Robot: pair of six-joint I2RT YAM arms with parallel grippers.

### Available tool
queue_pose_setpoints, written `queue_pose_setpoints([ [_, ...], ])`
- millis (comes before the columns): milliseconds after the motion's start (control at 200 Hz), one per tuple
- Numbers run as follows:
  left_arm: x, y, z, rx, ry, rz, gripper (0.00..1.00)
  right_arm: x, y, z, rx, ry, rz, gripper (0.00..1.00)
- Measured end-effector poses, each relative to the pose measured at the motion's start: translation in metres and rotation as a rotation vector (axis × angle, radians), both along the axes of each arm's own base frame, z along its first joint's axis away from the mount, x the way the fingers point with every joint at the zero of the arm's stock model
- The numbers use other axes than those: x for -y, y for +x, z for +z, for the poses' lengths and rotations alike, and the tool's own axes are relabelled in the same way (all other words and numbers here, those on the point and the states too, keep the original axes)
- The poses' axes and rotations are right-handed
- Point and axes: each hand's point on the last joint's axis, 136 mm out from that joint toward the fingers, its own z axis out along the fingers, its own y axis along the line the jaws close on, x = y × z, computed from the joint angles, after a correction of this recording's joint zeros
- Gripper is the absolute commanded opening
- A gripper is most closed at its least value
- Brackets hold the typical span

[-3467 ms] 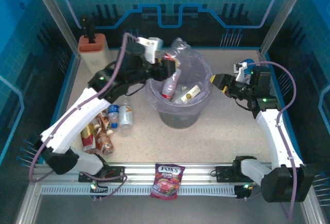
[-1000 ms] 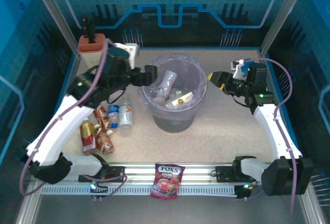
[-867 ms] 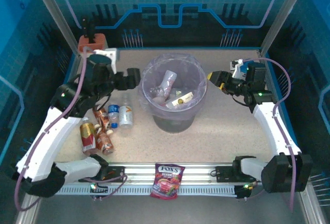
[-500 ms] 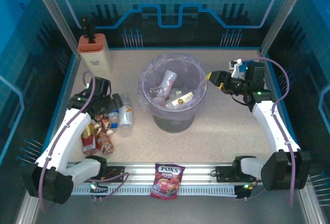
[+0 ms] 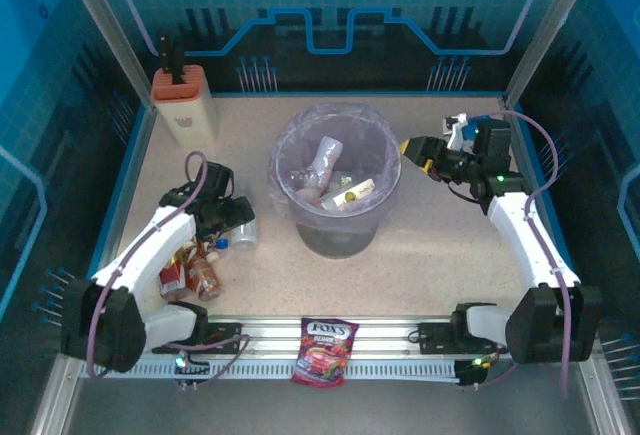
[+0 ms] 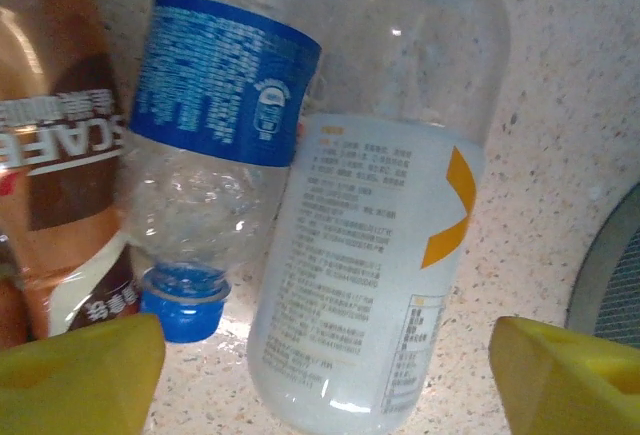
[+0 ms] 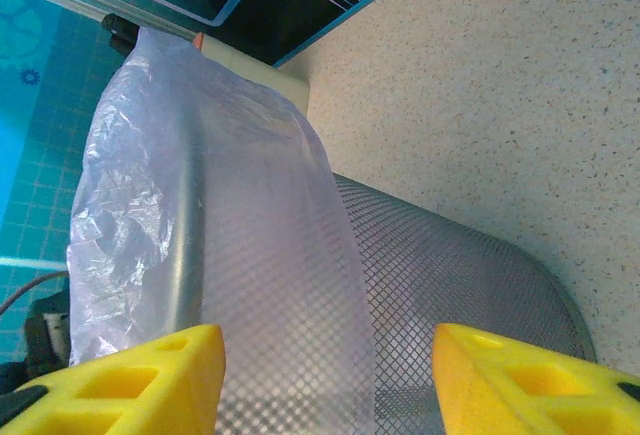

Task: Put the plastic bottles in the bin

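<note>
Left hand [image 6: 325, 375] wide open around a white-label bottle [image 6: 370, 275] lying on the surface [image 6: 560, 105], not gripping it, blue-label bottle [image 6: 215, 155] touching beside it, right hand [image 7: 330, 375] open and empty near the bin [image 7: 450, 275], more bottles [image 5: 325, 160] inside

On the speckled beige tabletop [image 5: 440, 245], a round grey mesh bin [image 5: 345, 237] is stood centrally, small plastic bottles [image 5: 203, 273] are clustered at left, a beige orange-topped block [image 5: 188, 110] far left.
</note>
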Motion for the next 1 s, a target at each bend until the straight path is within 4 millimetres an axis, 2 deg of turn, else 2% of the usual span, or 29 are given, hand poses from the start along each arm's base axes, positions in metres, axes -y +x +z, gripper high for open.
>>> queue_pose_setpoints([
  [290, 0.017, 0.025, -0.028, -0.021, -0.053, -0.024, 0.8, 0.0, 0.0, 0.0, 0.0, 0.0, 0.0, 0.58],
  [460, 0.023, 0.034, -0.046, -0.04, -0.076, -0.033, 0.74, 0.0, 0.0, 0.0, 0.0, 0.0, 0.0, 0.58],
  [540, 0.025, 0.035, -0.053, -0.048, -0.083, -0.036, 0.67, 0.0, 0.0, 0.0, 0.0, 0.0, 0.0, 0.58],
  [710, 0.026, 0.039, -0.053, -0.033, -0.088, -0.037, 0.58, 0.0, 0.0, 0.0, -0.001, 0.0, 0.0, 0.58],
  [881, 0.026, 0.038, -0.052, -0.032, -0.087, -0.037, 0.54, 0.0, 0.0, 0.0, -0.001, 0.0, 0.0, 0.58],
  [1001, 0.024, 0.037, -0.035, -0.009, -0.081, -0.038, 0.51, 0.0, 0.0, 0.0, 0.0, 0.0, 0.0, 0.58],
])
